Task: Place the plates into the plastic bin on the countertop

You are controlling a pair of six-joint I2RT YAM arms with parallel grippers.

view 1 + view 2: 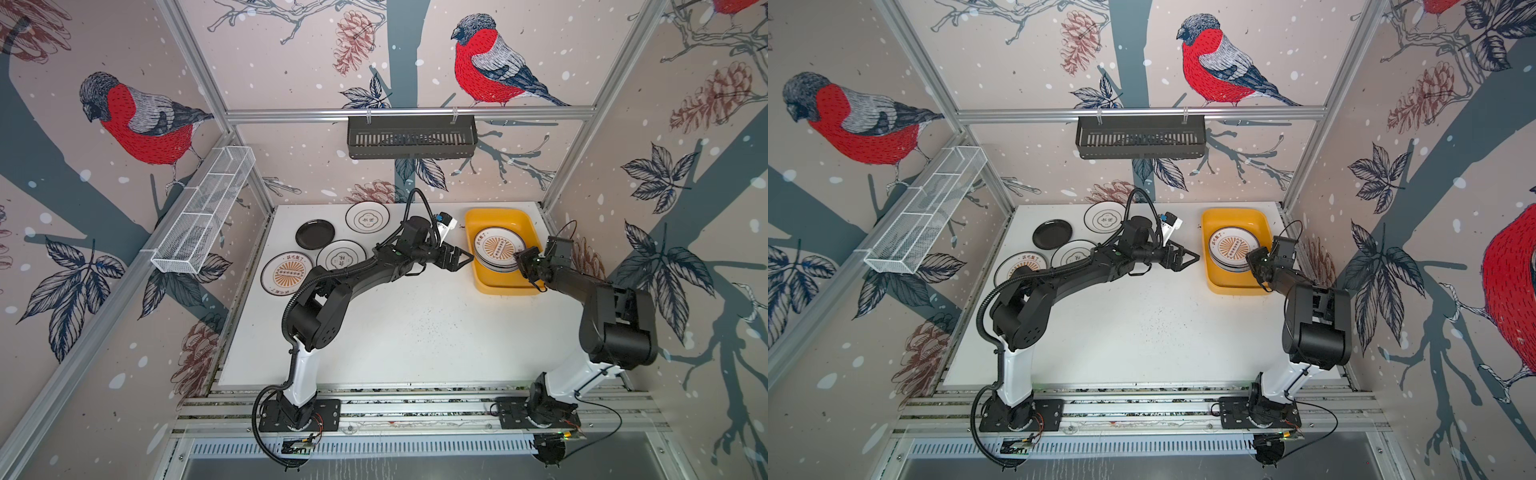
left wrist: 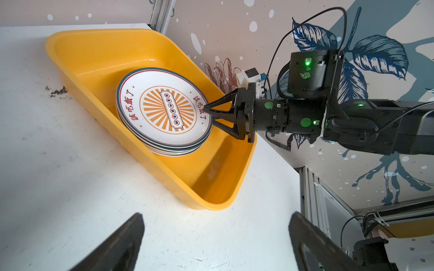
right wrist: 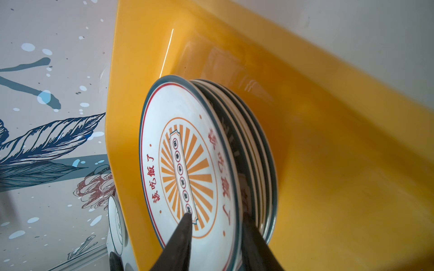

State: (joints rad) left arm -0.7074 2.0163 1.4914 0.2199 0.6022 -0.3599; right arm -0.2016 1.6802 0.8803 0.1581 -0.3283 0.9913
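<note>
Your right gripper reaches into the shallow yellow-orange rectangular plastic bin, which sits flat at the far right corner of the white speckled countertop. Inside the bin lies a stack of round white plates with dark green rims, several deep. The bin's far end is bare. The top plate shows red lettering and an orange sunburst centre. The right gripper's fingers stand a little apart, straddling this plate's near edge. One is over its face and the other is below its rim, against the plates underneath. You cannot tell from these views whether either finger touches it. Your left gripper hangs over bare countertop just beside the bin's left wall, pointed at it and apart from it. Its fingers are spread wide with nothing between them. Four plates lie flat and separate at the far left of the countertop, well apart from the bin. They are a small all-black round plate, a white plate with a black emblem at the back edge, a second emblem plate partly under the left arm, and a sunburst plate nearest the left edge.
</note>
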